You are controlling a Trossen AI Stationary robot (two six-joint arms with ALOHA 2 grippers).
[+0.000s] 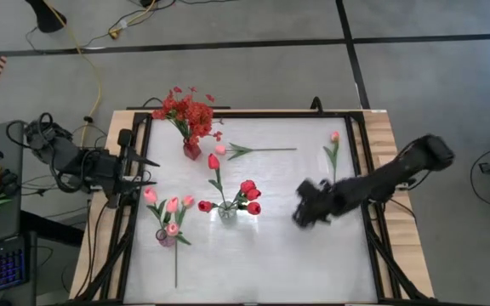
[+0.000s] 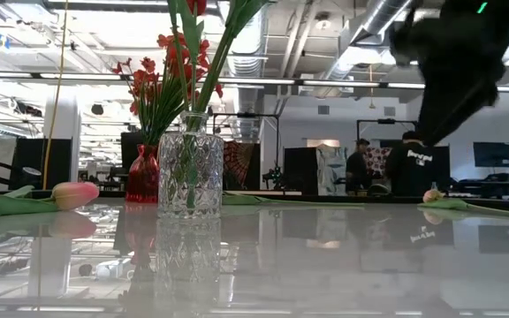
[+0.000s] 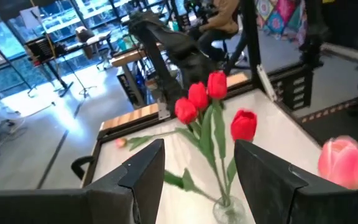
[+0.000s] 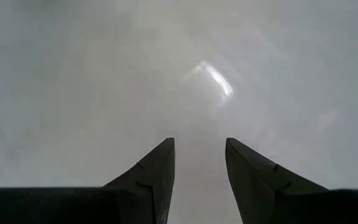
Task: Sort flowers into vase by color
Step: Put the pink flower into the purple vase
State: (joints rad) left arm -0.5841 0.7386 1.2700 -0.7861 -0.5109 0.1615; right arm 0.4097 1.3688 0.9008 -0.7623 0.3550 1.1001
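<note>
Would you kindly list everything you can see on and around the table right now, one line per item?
Clear glass vase: one, table centre, holding red tulips.
Small red vase: one, far side, holding bushy red blossom sprays.
Small pinkish vase: one, near left, holding pink tulips.
Loose pink tulips: three lying flat, one on the far side near the middle, one far right, one near left.
White table top: one, inside a black frame.
People: at least three, in the room beyond.
Left gripper: open, at the table's left edge.
Right gripper: open, above bare table, right of centre.
</note>
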